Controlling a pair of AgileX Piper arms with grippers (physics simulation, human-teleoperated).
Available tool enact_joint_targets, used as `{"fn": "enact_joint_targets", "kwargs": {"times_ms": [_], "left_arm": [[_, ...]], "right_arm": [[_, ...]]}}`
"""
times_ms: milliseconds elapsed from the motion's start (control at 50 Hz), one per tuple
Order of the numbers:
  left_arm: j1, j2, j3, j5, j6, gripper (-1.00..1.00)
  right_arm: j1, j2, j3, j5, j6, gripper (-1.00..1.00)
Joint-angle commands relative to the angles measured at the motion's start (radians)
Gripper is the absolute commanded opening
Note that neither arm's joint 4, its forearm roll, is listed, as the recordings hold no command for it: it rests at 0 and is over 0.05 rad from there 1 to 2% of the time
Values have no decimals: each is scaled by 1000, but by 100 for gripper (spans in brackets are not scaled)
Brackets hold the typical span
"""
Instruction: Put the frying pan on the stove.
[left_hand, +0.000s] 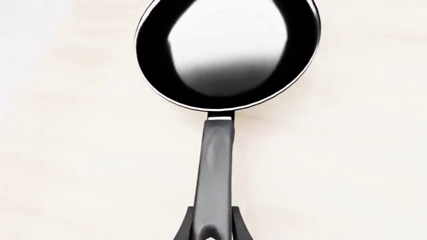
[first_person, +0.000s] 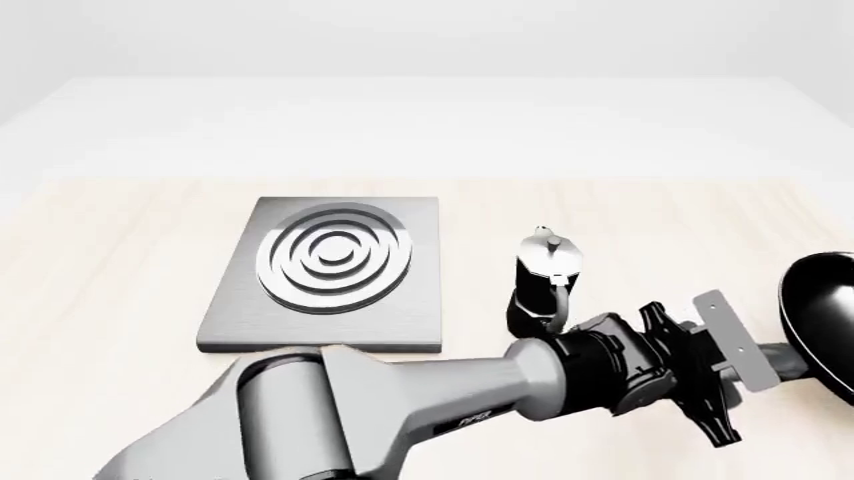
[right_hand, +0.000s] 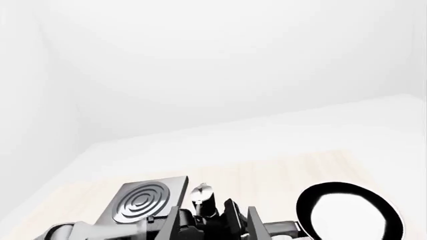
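The frying pan (left_hand: 227, 55), black with a glossy pale inside, is held just above the light wooden table at the far right edge of the front view (first_person: 825, 310). Its long dark grey handle (left_hand: 215, 170) runs back between the fingers of my left gripper (left_hand: 212, 231), which is shut on the handle's end. In the front view the left arm reaches across to the right, with the gripper (first_person: 777, 362) at the handle. The stove (first_person: 327, 265), a grey square slab with concentric rings, lies well to the left of the pan. The right gripper is out of view.
A black-and-silver moka pot (first_person: 545, 285) stands between the stove and the pan, just beyond my left forearm (first_person: 441, 400). The right wrist view looks from high up at the stove (right_hand: 141, 202), moka pot (right_hand: 202, 197) and pan (right_hand: 347, 217).
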Motion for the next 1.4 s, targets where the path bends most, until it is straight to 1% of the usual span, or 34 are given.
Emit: {"fn": "enact_joint_targets", "kwargs": {"times_ms": [20,120,320,560,880,1080,1100,1400], "left_arm": [[13,-126,31,-6,54,-100],[21,-169,44,3,62,-100],[50,-205,22,32,79,-100],[82,-286,48,52,78,-100],[142,-435,166,46,77,-100],[199,-519,244,32,93,-100],[205,-528,246,31,82,-100],[281,-640,374,9,85,-100]], "right_arm": [[-1,0,0,0,-5,100],[0,0,0,0,-8,100],[-1,0,-1,0,-12,100],[-1,0,-20,0,-12,100],[-3,0,-18,0,-28,100],[-1,0,-21,0,-44,100],[-1,0,-21,0,-44,100],[-2,0,-23,0,-50,100]]}}
